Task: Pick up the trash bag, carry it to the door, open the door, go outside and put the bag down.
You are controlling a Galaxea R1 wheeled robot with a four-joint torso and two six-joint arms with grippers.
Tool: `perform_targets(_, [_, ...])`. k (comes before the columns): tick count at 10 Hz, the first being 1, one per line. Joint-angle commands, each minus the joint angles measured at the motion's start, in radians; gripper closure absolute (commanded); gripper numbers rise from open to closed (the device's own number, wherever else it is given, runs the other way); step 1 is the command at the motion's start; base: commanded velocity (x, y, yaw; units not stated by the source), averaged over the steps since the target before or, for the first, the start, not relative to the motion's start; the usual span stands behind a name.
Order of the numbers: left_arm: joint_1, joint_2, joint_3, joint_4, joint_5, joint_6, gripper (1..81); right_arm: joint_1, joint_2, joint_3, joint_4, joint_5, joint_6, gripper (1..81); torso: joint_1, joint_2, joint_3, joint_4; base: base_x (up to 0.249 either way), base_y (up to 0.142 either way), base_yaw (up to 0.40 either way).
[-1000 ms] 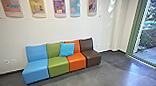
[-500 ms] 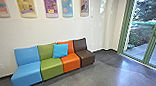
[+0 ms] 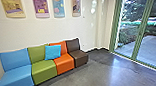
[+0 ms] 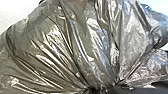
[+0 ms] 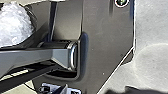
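Near the left wrist, the shiny grey-brown plastic trash bag (image 4: 75, 45) fans from gathered pleats, long axis unclear; I can't tell either pincer's state. A blue-green-orange-brown row of padded seats (image 3: 45, 72) borders open polished grey floor (image 3: 105, 72), whose far right edge meets green-framed glass panels (image 3: 137, 44).

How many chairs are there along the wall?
4, in one row, left to right in the head view: blue chair, green chair, orange chair, brown chair. None looks hidden, though others could be out of view.
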Motion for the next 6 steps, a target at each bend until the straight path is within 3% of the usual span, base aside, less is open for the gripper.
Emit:
perform_targets(1, [-0.044, 0.007, 0.006, 0.007, 0.062, 0.012, 81.1, 0.054, -0.002, -0.001, -0.007, -0.06, -0.002, 1.0, 0.0, 0.0, 0.0, 0.0, 0.0, 0.0, -0.234])
perform_targets(6, [-0.044, 0.008, 0.006, 0.009, 0.062, 0.012, 81.1, 0.053, 0.001, -0.01, -0.007, -0.059, -0.002, 1.0, 0.0, 0.0, 0.0, 0.0, 0.0, 0.0, -0.235])
